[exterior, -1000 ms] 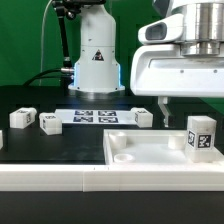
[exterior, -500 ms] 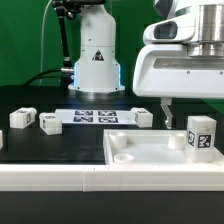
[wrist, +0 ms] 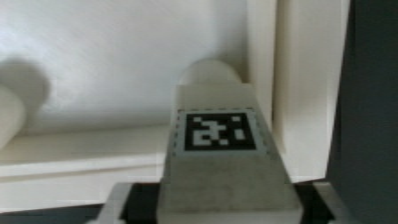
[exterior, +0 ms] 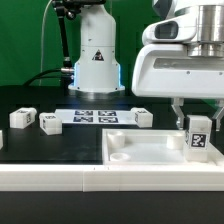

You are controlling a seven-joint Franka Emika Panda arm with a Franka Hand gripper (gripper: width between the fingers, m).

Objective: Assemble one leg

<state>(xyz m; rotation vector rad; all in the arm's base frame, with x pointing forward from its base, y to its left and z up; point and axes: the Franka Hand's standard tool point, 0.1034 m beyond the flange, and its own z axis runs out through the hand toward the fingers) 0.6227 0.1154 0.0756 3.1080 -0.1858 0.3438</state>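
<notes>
One leg (exterior: 198, 135), a small white block with a black-and-white tag, stands upright on the large white panel (exterior: 140, 152) at the exterior view's right. My gripper (exterior: 198, 118) comes down from above and is shut on the top of this leg, one finger on each side. In the wrist view the leg (wrist: 221, 150) fills the space between the dark pads, with the panel's raised rim (wrist: 294, 80) beside it. Four more legs lie on the black table: three at the left (exterior: 22, 118) (exterior: 50, 122) and one near the middle (exterior: 144, 118).
The marker board (exterior: 95, 116) lies flat behind the panel, between the loose legs. The arm's white base (exterior: 95, 60) stands at the back centre. A low white rim (exterior: 50, 178) runs along the table's front edge.
The visible finger has moved in toward the upright leg from the exterior view's left, and the second finger now shows on its other side. The gripper body has stayed in place.
</notes>
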